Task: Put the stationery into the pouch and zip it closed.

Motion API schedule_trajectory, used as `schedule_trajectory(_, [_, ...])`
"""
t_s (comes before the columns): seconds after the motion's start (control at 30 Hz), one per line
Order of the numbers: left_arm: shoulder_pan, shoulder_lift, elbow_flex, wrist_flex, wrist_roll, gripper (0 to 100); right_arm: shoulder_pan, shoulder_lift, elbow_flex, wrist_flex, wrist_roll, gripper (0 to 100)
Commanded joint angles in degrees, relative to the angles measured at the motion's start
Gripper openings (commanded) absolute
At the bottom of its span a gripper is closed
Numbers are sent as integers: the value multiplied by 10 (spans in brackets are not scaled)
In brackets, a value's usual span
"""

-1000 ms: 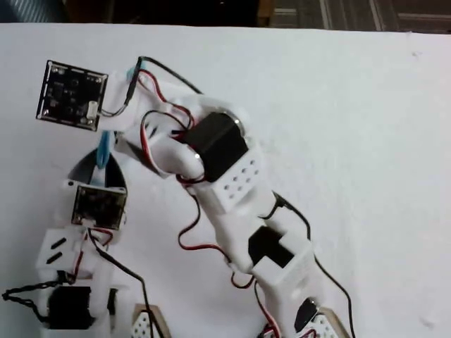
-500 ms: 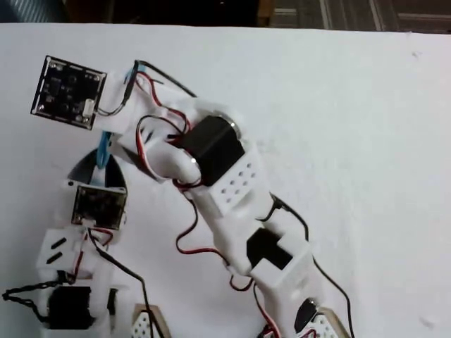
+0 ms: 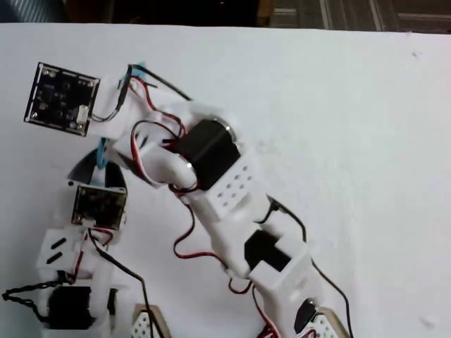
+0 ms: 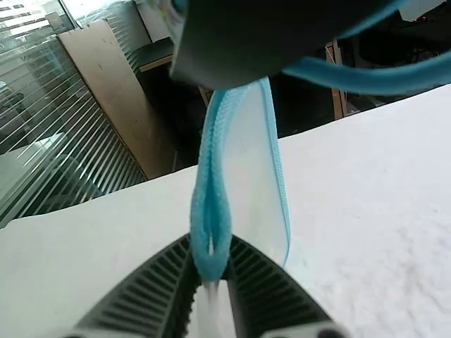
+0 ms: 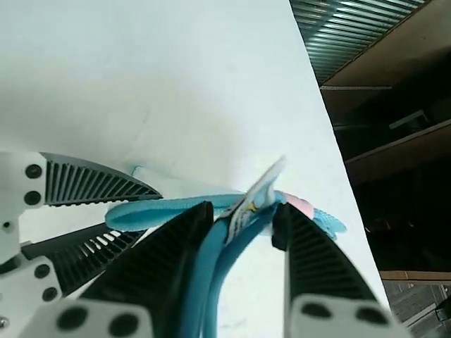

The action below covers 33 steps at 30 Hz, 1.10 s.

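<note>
The blue pouch (image 4: pixel 243 176) hangs above the white table (image 3: pixel 338 141), held between both grippers. My left gripper (image 4: pixel 210 246) is shut on the pouch's zipper edge from below. My right gripper (image 5: pixel 243 211) is shut on the pouch's other end (image 5: pixel 162 210), where a small white and pink tag (image 5: pixel 264 184) sticks out between its black jaws. From the right wrist, the left gripper's ribbed fingers (image 5: pixel 99 186) are close beside it. From above, slivers of the pouch (image 3: pixel 103 150) show between the two wrists at the far left. No stationery can be made out.
The right arm (image 3: pixel 232 197) lies diagonally across the table's middle with loose red and black wires. Its camera board (image 3: pixel 60 95) sticks out at the far left. The left arm (image 3: pixel 77 282) stands at the near left corner. A dark room lies past the table's far edge.
The right arm's wrist and camera board have shifted a little to the left. The left arm has stayed still, and both grippers keep their hold on the pouch.
</note>
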<state>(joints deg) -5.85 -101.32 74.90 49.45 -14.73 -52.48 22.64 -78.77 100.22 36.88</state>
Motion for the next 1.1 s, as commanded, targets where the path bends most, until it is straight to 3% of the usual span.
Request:
schedule_trajectory(0.0, [-2, 7, -20, 2, 1, 24, 0, -24, -3, -7, 0, 149])
schedule_trajectory(0.17, [-3, 7, -20, 2, 1, 24, 7, -23, -2, -16, 0, 15])
schedule_trajectory(0.53, [-3, 7, -21, 2, 1, 24, 14, -25, -5, -17, 3, 19])
schedule_trajectory(0.67, [-3, 7, -21, 2, 1, 24, -18, -29, -4, 4, 43, 19])
schedule_trajectory(1.07, [-2, 7, -22, 2, 1, 24, -65, -35, -1, 11, 48, 19])
